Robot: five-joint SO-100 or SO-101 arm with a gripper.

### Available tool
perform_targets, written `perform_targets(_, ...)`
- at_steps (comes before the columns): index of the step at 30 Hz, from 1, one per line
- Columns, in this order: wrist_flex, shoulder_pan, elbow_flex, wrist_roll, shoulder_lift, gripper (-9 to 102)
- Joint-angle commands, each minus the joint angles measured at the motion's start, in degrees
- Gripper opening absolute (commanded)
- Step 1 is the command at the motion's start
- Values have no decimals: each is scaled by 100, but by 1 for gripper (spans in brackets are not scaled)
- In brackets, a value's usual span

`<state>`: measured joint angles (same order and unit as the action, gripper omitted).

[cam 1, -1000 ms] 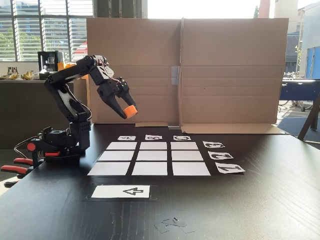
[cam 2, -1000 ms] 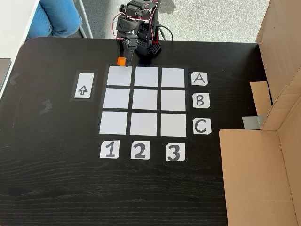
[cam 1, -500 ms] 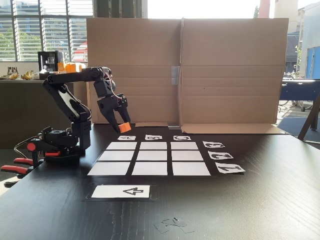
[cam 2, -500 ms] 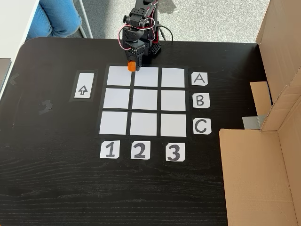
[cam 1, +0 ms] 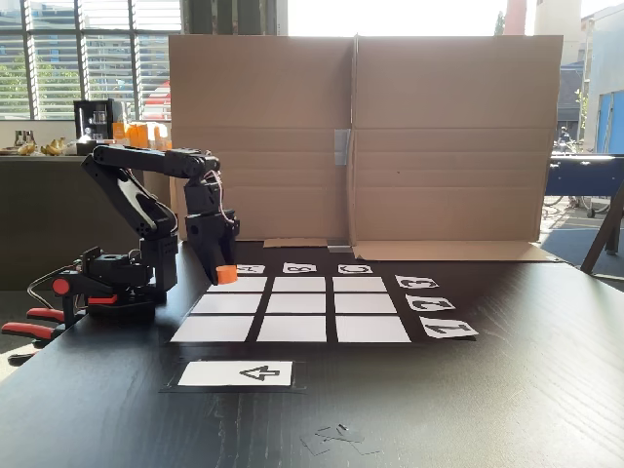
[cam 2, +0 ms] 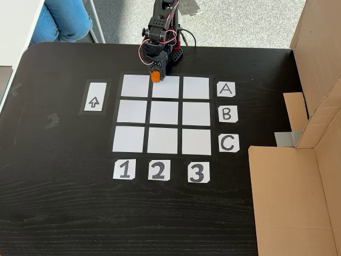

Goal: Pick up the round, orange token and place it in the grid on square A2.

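- The round, orange token (cam 2: 155,76) is pinched in the hand (cam 1: 223,277), whose fingers are closed down tight on it, so it's being carried, not resting on anything.
- In the top-down fixed view it sits over the arm-side edge of the grid (cam 2: 164,134), right about at the gap between the first and middle cells of row A.
- From the side-on fixed view the token (cam 1: 226,274) hangs low, just above the paper at the arm-side end of the grid (cam 1: 292,329), with the hand pointing almost straight down.
- Step in hand looks like the carry-over: pickup done, drop-off not yet.
- Square A2 (cam 2: 167,87) is the middle cell next to the A label (cam 2: 226,89), in line with the 2 label (cam 2: 159,170). The token seems only partly over it.
- Next move probably needs a small nudge further onto A2, a short drop to the paper, then opening the fingers.
- Cells are close together on the dark worktop (cam 2: 58,202), so letting go early could leave it straddling the gap.
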<state>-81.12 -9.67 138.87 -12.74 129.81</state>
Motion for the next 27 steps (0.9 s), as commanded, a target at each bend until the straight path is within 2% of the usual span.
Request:
perform_targets(1,290,97,264,70,-35,0)
perform_targets(11,1063,202,844,79,-369,0)
perform_targets(27,1670,686,1301,70,-483,0)
